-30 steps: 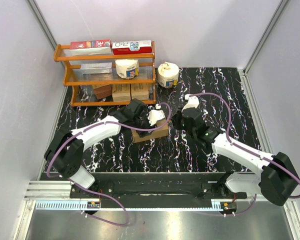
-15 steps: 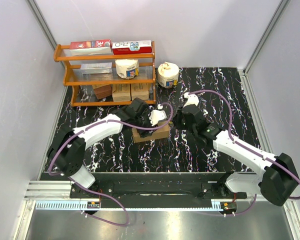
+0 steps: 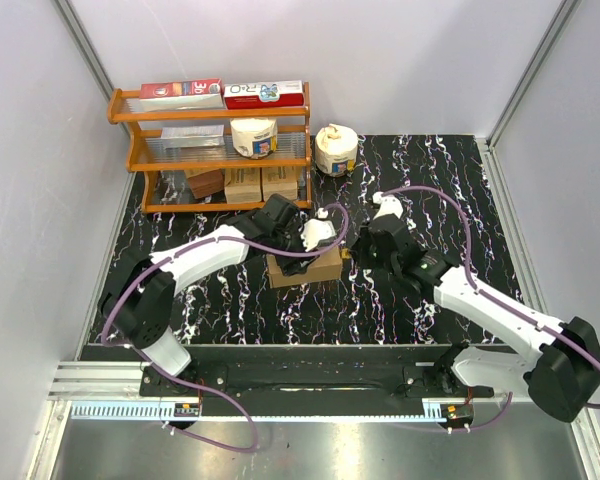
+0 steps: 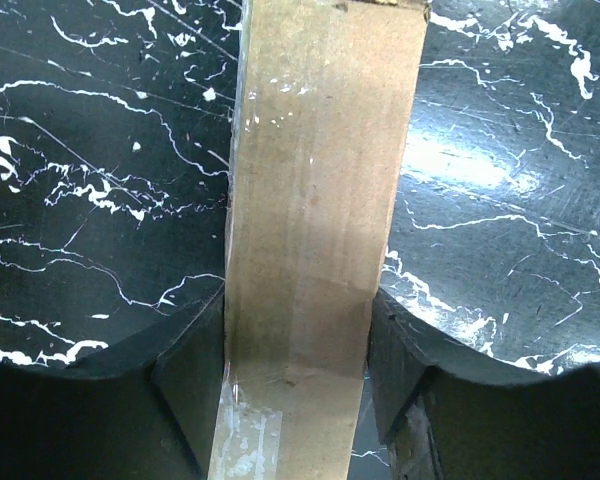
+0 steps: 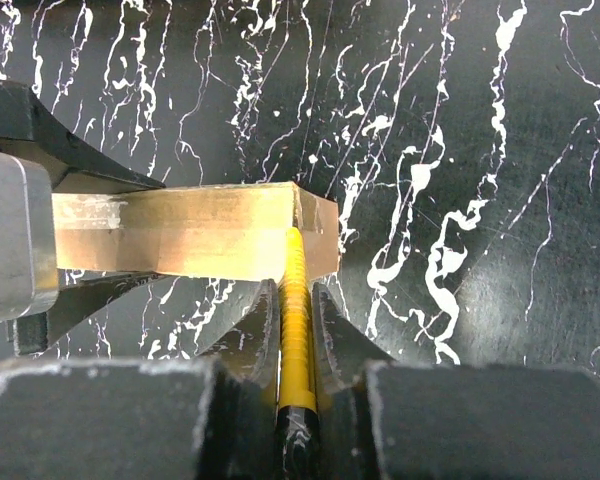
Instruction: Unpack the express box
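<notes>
Left gripper is clamped on the long sides of the express box, lying about midway between the marble table's left and right edges, while the right gripper pinches a yellow tool, tip against the box's end.

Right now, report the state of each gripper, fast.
Left gripper: fingers shut on the express box, one on each long side.
Right gripper: fingers shut on a yellow tool, its tip at the box's end.
</notes>
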You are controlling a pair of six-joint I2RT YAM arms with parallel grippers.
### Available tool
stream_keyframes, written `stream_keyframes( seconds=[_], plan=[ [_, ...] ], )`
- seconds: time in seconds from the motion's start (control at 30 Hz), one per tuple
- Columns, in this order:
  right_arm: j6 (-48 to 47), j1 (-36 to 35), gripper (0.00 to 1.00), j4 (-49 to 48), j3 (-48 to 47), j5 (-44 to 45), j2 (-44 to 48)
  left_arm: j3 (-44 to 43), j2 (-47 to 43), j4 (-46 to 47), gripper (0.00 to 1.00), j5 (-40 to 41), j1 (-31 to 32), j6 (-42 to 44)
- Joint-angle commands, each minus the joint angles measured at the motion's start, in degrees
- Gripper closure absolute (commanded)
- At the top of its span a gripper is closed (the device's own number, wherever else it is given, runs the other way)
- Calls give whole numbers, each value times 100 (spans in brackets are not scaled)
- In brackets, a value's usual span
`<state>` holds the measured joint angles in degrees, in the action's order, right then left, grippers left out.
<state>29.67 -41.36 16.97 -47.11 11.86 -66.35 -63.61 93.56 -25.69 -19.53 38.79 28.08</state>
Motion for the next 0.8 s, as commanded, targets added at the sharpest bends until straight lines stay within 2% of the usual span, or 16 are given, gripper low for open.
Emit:
stream_keyframes(
  seconds=[0.0, 0.17, 0.27, 0.3, 0.4, 0.43, 0.47, 0.63, 0.77],
  plan=[
    [171, -170, 100, 1431, -86, -659, 324, 455, 181, 55, 90, 758, -117, -48],
    [101, -179, 100, 1423, -465, 165, 938, 368, 84, 38, 81, 617, -99, -92],
    [118, -179, 100, 1432, -676, 710, 1194, 201, 110, -59, 71, 599, -99, -223],
    [144, -179, 100, 1432, -737, 826, 1220, 166, 127, -76, 61, 608, -99, -284],
    [170, -179, 100, 1475, -782, 1108, 1195, 34, 101, -76, 45, 564, -99, -452],
    [197, -179, 100, 1502, -791, 1152, 1116, -45, 84, -76, 13, 556, -99, -487],
    [232, -179, 100, 1546, -808, 1239, 1072, -89, 66, -85, 1, 486, -108, -548],
    [565, -118, 100, 1651, -826, 1591, 773, -414, -171, -85, 1, 336, -108, -707],
    [751, 233, 100, 1582, -730, 1452, 422, -625, -548, -94, 1, 204, -99, -838]
  ],
)
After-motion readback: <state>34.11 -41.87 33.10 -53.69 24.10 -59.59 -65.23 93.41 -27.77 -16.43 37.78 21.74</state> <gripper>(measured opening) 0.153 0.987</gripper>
